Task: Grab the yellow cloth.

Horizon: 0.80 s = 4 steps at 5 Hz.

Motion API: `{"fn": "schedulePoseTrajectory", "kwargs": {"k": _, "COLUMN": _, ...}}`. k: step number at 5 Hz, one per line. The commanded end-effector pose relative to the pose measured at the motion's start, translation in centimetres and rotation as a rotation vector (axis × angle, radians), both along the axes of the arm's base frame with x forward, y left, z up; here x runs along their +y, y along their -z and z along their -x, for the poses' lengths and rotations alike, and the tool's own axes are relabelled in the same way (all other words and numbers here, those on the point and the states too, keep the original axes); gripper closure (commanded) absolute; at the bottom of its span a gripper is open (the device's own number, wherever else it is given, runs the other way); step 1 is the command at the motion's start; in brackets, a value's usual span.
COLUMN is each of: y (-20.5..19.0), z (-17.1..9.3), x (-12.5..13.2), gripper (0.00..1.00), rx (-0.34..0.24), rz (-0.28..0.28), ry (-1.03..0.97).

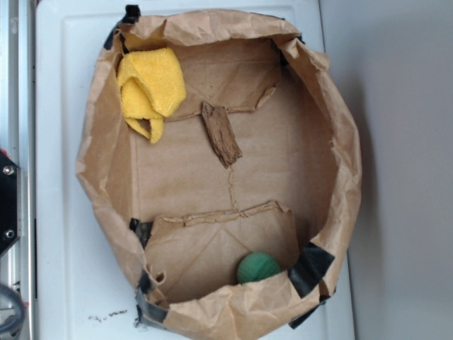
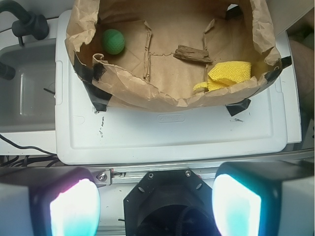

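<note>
We are looking at the yellow cloth [image 1: 150, 88] lying crumpled in the far corner of the brown paper bag [image 1: 340, 142], pressed against the bag's wall and just beside the brown bark-like chip [image 1: 221, 132], with the green ball [image 1: 258, 268] sitting well apart at the opposite end. We are judging the cloth to be light, soft and limp: it will be sagging and bunching under the fingers rather than resisting, and its terry surface should be giving good friction. We are favouring a pinch on the thick raised fold at its middle, away from the paper wall, so the pads are catching several layers and not the bag. In the wrist view the gripper [image 2: 156, 206] is hanging well back from the bag, over the metal rail, its 2 fingers [image 2: 74, 206] spread wide with nothing between them. We are not seeing the arm in the exterior view, and the bag's near wall is hiding the cloth's lower edge in the wrist view.
</note>
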State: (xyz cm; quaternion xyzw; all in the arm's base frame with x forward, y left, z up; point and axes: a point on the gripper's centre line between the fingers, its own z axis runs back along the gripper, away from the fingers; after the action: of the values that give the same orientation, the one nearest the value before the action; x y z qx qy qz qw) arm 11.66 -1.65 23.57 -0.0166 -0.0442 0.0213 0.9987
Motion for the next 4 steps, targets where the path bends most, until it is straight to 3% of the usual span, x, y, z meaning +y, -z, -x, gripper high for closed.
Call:
{"fn": "schedulePoseTrajectory", "kwargs": {"k": 1, "y": 0.0, "z": 0.0, "x": 0.0, "gripper": 0.0, "rx": 0.0, "rz": 0.0, "ry": 0.0}}
{"fn": "schedulePoseTrajectory", "kwargs": {"k": 2, "y": 0.6, "z": -3.8, "x": 0.8, "gripper": 0.0, "rx": -0.008, "rz": -0.019, "ry": -0.03}}
{"fn": "schedulePoseTrajectory", "kwargs": {"k": 3, "y": 0.8, "z": -7.0, "x": 1.5, "gripper": 0.0, "rx": -0.055, "rz": -0.039, "ry": -0.105}}
{"fn": "schedulePoseTrajectory", "kwargs": {"k": 4, "y": 1.5, "z": -10.9, "x": 2.5, "gripper": 0.0, "rx": -0.074, "rz": -0.057, "ry": -0.063}}
